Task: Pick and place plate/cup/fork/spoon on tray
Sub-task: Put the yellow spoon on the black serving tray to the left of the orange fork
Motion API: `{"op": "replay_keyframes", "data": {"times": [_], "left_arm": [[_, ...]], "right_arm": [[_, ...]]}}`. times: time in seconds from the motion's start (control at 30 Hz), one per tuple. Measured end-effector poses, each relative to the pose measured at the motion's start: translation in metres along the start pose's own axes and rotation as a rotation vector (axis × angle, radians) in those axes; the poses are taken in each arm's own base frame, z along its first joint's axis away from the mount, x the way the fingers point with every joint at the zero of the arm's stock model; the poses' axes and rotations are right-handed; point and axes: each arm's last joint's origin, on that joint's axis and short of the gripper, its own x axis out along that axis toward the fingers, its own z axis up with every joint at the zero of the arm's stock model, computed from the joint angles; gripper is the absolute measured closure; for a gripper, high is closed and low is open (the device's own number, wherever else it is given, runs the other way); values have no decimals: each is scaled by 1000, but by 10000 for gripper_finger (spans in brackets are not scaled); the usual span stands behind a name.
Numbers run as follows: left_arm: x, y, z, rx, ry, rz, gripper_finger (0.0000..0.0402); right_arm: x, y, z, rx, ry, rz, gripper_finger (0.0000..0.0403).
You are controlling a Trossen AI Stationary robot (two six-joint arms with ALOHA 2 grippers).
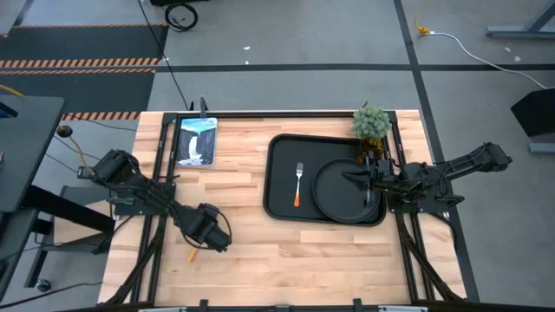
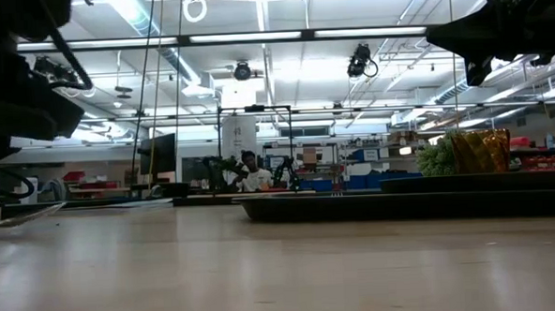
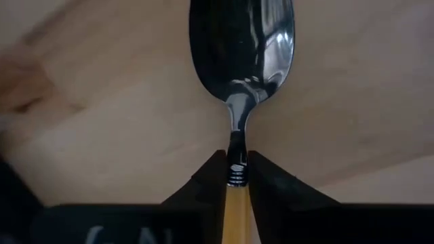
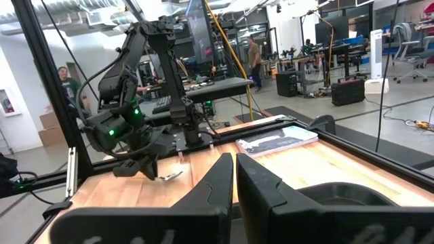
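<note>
From above, one tray [image 1: 282, 173] lies on the desk [image 1: 234, 260]. On it are one plate [image 1: 334, 192] and one fork [image 1: 298, 184], side by side. One plant [image 1: 371, 123] stands at the tray's far corner, and one booklet [image 1: 196, 140] lies on the wood. The left end effector [image 1: 196, 250] is low over the bare desk, well apart from the tray. The right end effector [image 1: 357, 180] is over the plate.

In the low view the tray [image 2: 402, 203] shows as one dark edge.

The left wrist view shows one spoon [image 3: 241, 47]; the fingers [image 3: 203, 186] are clenched on its neck, where the orange handle begins.

In the right wrist view the right end effector [image 4: 234, 179] has its two fingers pressed together, with nothing between them.
</note>
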Motion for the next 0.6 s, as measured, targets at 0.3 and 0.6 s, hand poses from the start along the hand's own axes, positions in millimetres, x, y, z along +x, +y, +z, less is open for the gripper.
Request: {"op": "replay_keyframes", "data": {"times": [0.3, 0.6], "left_arm": [[-22, -16, 22, -80, -113, -70, 350], [-63, -37, 73, -265, -392, -221, 349]], "right_arm": [[0, 0, 0, 0, 0, 0, 376], [0, 0, 0, 0, 0, 0, 376]]}}
